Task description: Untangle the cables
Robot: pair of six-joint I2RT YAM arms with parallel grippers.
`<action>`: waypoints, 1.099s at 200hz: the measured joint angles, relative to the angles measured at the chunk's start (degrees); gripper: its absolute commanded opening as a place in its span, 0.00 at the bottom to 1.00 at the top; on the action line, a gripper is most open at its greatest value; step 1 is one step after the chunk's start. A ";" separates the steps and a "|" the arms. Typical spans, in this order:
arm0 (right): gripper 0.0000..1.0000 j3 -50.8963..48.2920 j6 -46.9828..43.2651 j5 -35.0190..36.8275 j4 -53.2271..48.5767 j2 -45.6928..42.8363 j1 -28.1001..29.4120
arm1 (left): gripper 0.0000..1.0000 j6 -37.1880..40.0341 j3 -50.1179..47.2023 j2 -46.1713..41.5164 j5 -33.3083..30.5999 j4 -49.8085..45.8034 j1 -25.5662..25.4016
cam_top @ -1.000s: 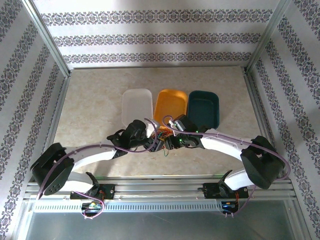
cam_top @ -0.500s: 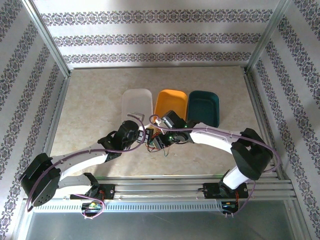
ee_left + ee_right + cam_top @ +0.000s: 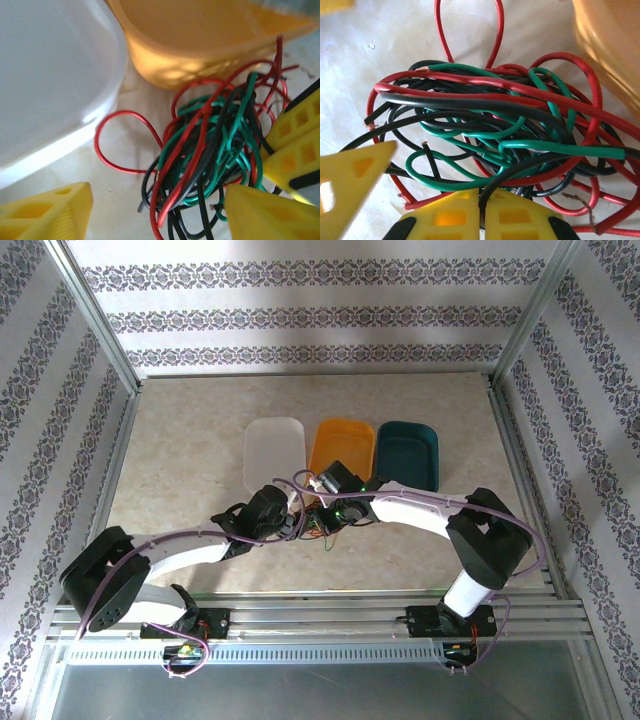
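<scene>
Cables (image 3: 485, 125) are lying tangled on the bench (image 3: 200, 440), just beside the orange tray (image 3: 200, 55). The right gripper (image 3: 481, 200) is clenching a black strand of the cables; the left gripper (image 3: 159, 195) is straddling them, released.

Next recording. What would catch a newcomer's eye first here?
A bright knot of red, green and black cables lies on the table just before the orange tray. The right gripper is shut on strands at its edge; the left gripper stands open astride it. A white tray and a teal tray flank the orange one.
</scene>
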 measured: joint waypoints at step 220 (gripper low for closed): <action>0.04 -8.00 9.40 -20.46 4.90 -35.01 -18.93 | 0.59 4.22 5.03 7.82 10.62 1.60 0.00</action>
